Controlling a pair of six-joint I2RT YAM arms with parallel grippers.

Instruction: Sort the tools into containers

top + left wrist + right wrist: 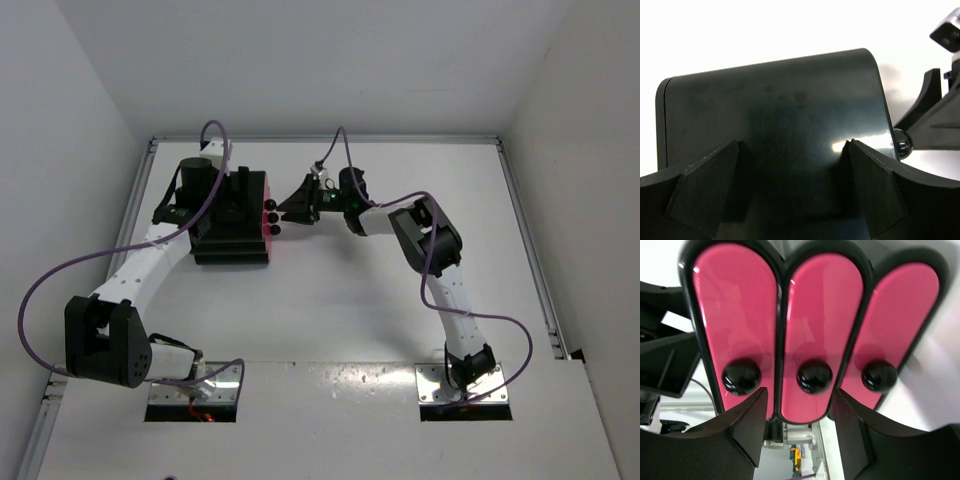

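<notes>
Containers [822, 315] — three glossy pink drawer fronts with rounded ends, side by side in the right wrist view, each carrying one round black knob [814, 376], all set in a squat black cabinet [232, 248].

Hidden: drawer contents, behind the fronts. From above, much of the cabinet's top is covered by the left arm. The left wrist view shows mostly a plain, shiny black face.

Location: on the white table [350, 310], left of centre and toward the far edge, knobs facing the right arm.

Left gripper [792, 145]: fingers spread wide against that black face; contact cannot be told.

Right gripper [800, 392]: jaws apart, tips either side of the middle knob — nothing held.

Room: bare tabletop on the near and right sides; far rail near behind the cabinet.
</notes>
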